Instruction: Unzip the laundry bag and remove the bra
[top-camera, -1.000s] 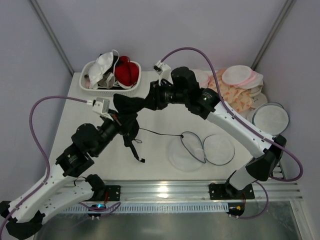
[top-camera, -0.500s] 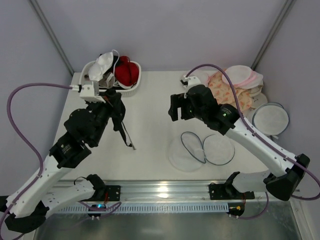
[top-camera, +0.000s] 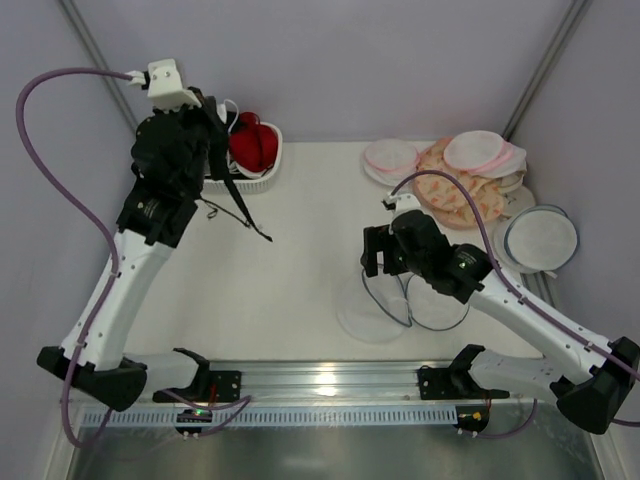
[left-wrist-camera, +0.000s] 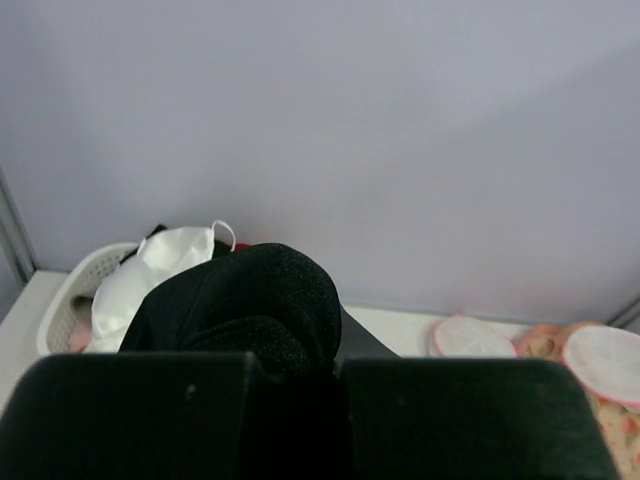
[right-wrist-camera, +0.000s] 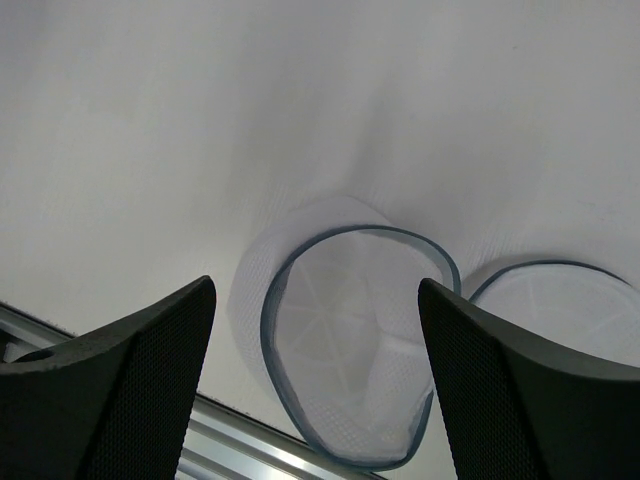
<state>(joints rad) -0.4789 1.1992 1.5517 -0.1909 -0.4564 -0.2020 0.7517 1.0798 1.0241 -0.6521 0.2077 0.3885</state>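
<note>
The black bra hangs bunched from my left gripper, which is shut on it high over the back left, beside the basket; its thin straps dangle toward the table. In the left wrist view a padded cup bulges above the shut gripper. The laundry bag lies unzipped at the front middle, its two mesh halves spread side by side with the grey-blue rim showing. My right gripper hovers open well above it. The right wrist view shows the hollow half under the wide-apart gripper.
A white basket at the back left holds a red bra and a white bra. Pink-rimmed rounds and patterned cloth pile at the back right beside a grey-rimmed disc. A metal rail runs along the front.
My right gripper opened, let go of the bra and drew back down over the laundry bag. My left arm lifted the bra up and back-left toward the basket.
</note>
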